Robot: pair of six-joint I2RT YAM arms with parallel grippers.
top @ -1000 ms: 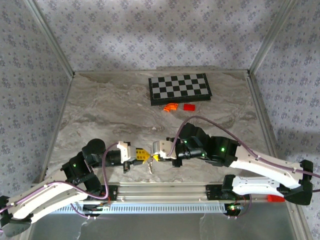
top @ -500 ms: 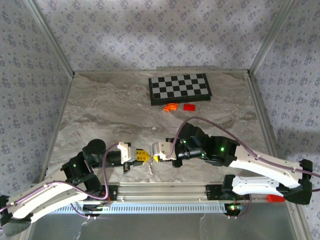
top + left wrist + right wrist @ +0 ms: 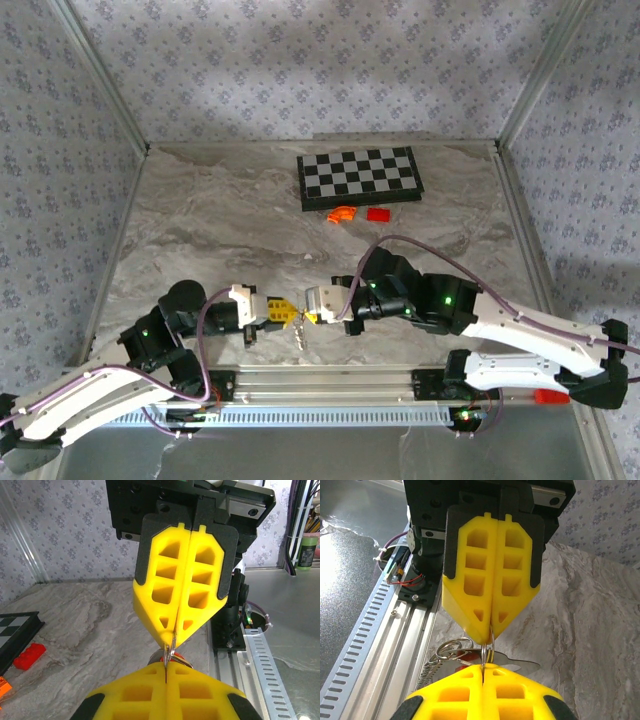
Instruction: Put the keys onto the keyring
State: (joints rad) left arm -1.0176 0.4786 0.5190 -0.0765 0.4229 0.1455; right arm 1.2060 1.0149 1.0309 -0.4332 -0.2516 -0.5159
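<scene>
Evidently, near six o'clock on the table (image 3: 200, 220), left gripper (image 3: 289, 313) from nine and right gripper (image 3: 313, 317) from three meet tip to tip. Jaws are pressed together on thin metal, exact piece indeterminate, presumably steadying the keyring (image 3: 452, 649) for threading. The keys (image 3: 465, 656) hang between them.

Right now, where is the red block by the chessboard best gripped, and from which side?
Probably from straight above, pinching across the narrow width of the red block: it lies flat, long axis left-right, with the orange piece crowding its left end and the chessboard close behind.
</scene>
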